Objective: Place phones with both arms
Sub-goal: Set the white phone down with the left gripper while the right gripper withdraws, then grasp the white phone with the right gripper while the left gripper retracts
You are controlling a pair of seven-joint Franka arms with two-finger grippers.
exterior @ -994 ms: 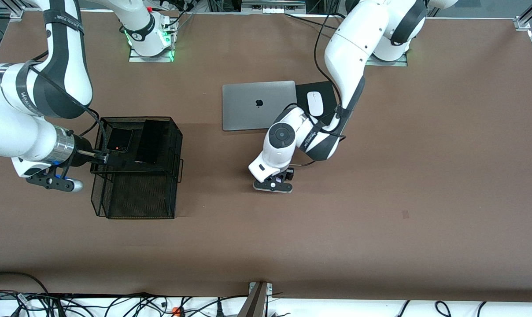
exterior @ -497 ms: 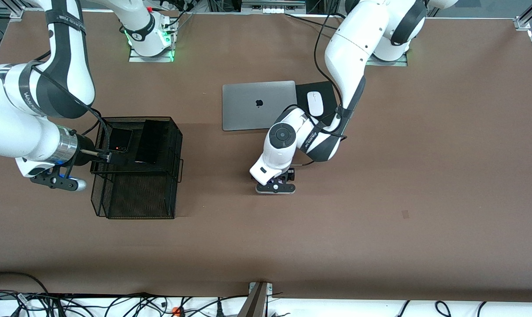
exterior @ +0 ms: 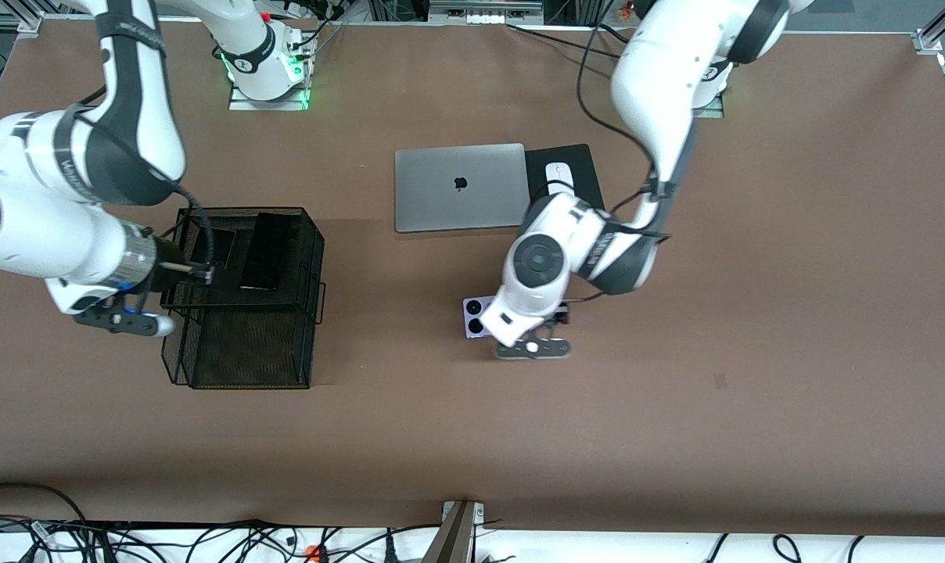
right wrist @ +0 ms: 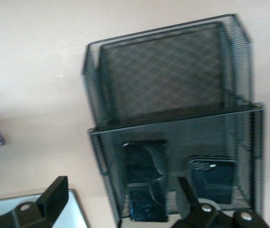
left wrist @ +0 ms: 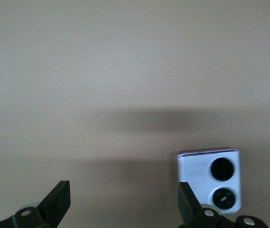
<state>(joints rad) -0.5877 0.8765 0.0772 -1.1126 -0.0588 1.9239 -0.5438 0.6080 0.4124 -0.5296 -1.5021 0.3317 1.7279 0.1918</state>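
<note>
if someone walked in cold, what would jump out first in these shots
Probably the black mesh organizer toward the right arm's end of the table, with a slab phone and a flip phone on its upper tier and the open right gripper over that tier. Next, the lilac-white phone lying on the bare table, nearer the front camera than the silver laptop, with the open left gripper just beside it.

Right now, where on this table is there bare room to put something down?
Plenty: the brown table toward the left arm's end, and the strip nearer the camera. It's crowded around the laptop, mouse, lilac phone and mesh basket.
</note>
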